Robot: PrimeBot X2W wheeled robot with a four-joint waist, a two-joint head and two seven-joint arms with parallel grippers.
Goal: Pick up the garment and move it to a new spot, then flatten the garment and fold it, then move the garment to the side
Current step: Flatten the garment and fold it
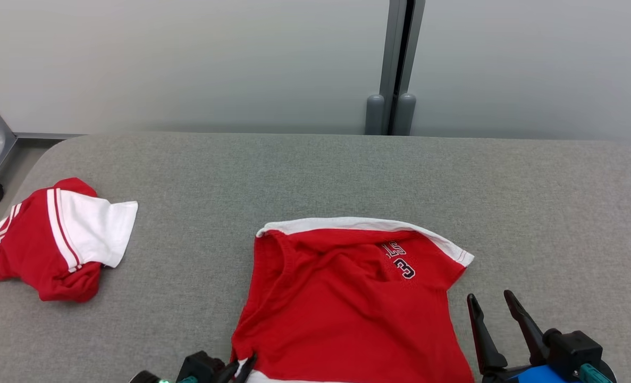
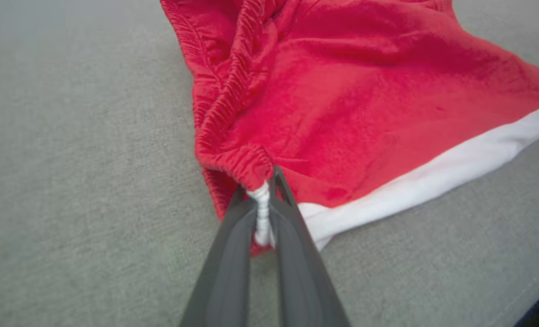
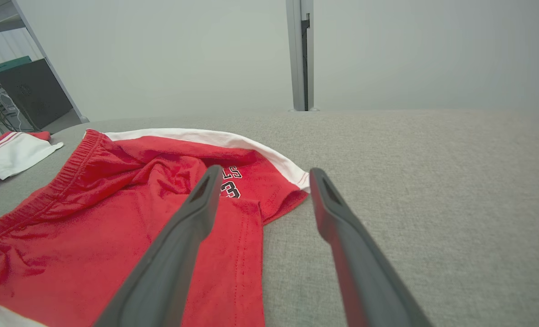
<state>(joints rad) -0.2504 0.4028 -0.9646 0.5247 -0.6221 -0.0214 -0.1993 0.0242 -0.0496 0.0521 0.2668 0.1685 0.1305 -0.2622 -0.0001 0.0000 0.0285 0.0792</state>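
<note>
- Red garment (image 1: pixel 347 298), shorts with white trim and dark lettering, lies spread at the near middle of the grey table (image 1: pixel 315 175).
- Left gripper (image 2: pixel 259 186) is clamped on its near-left waistband corner, probably to anchor a fold.
- Right gripper (image 1: pixel 489 295) hovers just right of the cloth, fingers apart, likely ready for the other corner.

The red garment (image 3: pixel 128 213) carries a dark print with a white outline (image 3: pixel 233 179). There the letters "LS" can be read, with the number "3" under them, and the beginning of both is hidden. From the head view the same print (image 1: pixel 399 259) stands tilted.
</note>
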